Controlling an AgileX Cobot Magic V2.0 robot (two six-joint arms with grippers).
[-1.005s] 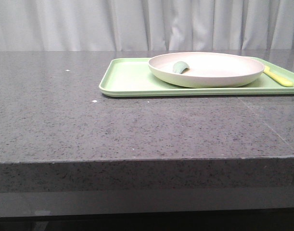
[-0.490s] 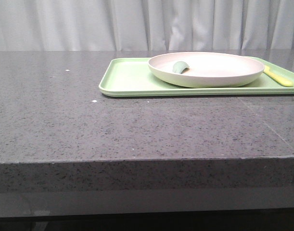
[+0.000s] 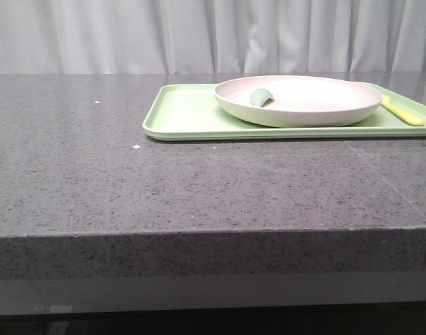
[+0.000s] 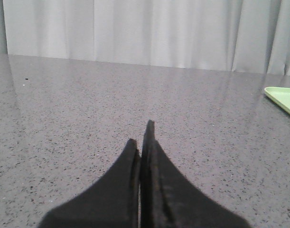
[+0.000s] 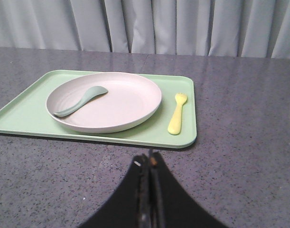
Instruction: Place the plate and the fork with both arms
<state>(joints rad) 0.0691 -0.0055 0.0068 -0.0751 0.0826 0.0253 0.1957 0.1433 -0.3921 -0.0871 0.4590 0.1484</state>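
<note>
The cream-pink plate (image 3: 300,100) sits on a light green tray (image 3: 185,115) at the back right of the table; it also shows in the right wrist view (image 5: 107,102). The pale yellow fork (image 3: 402,111) lies on the tray to the right of the plate, also in the right wrist view (image 5: 177,114). My right gripper (image 5: 149,159) is shut and empty, just short of the tray's near edge. My left gripper (image 4: 141,135) is shut and empty over bare table, left of the tray corner (image 4: 283,97). Neither gripper shows in the front view.
A grey-green spoon (image 5: 80,100) lies inside the plate, also seen in the front view (image 3: 260,97). The speckled grey table (image 3: 164,181) has its front edge near the camera. A pale curtain (image 3: 213,35) hangs behind the table.
</note>
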